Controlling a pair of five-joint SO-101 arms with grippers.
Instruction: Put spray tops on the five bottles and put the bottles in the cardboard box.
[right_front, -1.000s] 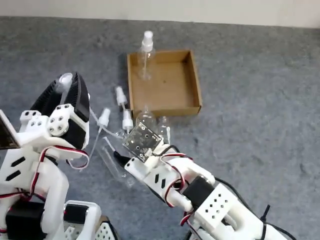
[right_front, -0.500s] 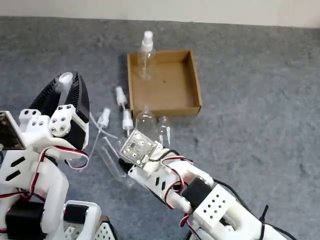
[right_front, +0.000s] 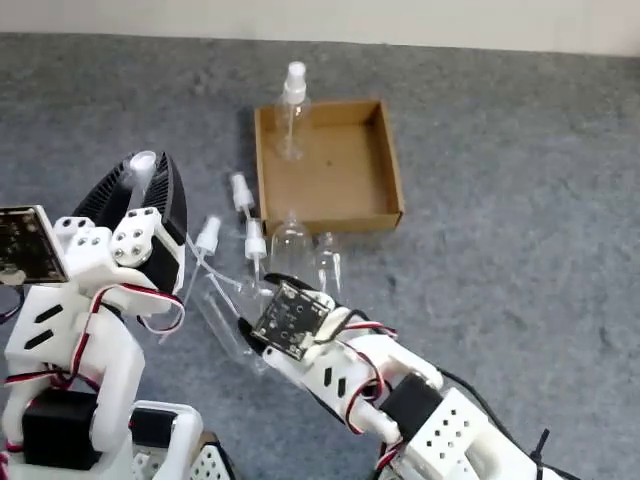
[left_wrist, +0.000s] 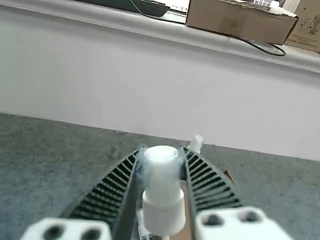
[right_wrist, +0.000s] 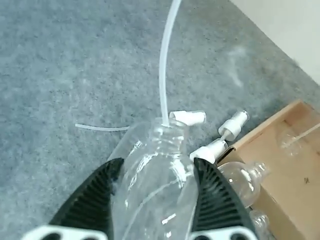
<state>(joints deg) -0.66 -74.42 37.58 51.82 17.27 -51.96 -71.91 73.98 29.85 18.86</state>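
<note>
Left tool (left_wrist: 162, 152): clamped on spray top (left_wrist: 161, 192). Right tool (right_wrist: 157, 165): gripping bottle (right_wrist: 150, 200). Box (right_front: 345, 175): one capped bottle (right_front: 291, 115).

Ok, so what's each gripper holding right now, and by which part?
The left gripper pinches a spray top by its white head, tube hanging below. The right gripper clamps a clear bottle around its body.

The left arm (right_front: 70, 330) and right arm (right_front: 400, 390) are wearing white shells over black servos, with red and black cables (right_front: 165, 320) looping between joints. The left gripper (right_front: 148, 172) is showing black ribbed fingers (left_wrist: 116, 189), the right gripper (right_wrist: 156, 167) the same.
</note>
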